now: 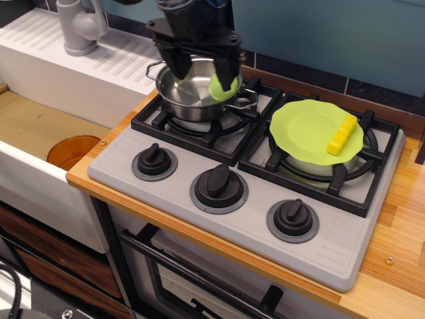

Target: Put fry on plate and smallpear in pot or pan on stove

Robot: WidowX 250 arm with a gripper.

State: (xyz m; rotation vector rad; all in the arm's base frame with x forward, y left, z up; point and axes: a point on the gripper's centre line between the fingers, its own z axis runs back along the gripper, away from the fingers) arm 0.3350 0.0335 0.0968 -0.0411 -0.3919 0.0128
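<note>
The steel pot (189,94) stands on the stove's (342,247) back left burner. The small light green smallpear (222,88) rests inside the pot against its right wall. My black gripper (202,70) hangs just over the pot with its jaws spread wide. The right finger (230,66) is right next to the pear, and I see no grip on it. The lime-green plate (307,129) sits on the right burner. The yellow fry (341,134) lies on the plate's right edge.
Three black knobs (218,181) line the stove's front. A sink with an orange dish (72,151) is to the left, and a grey faucet (80,26) stands at the back left. A blue wall runs close behind the pot. Wooden counter (405,219) lies to the right.
</note>
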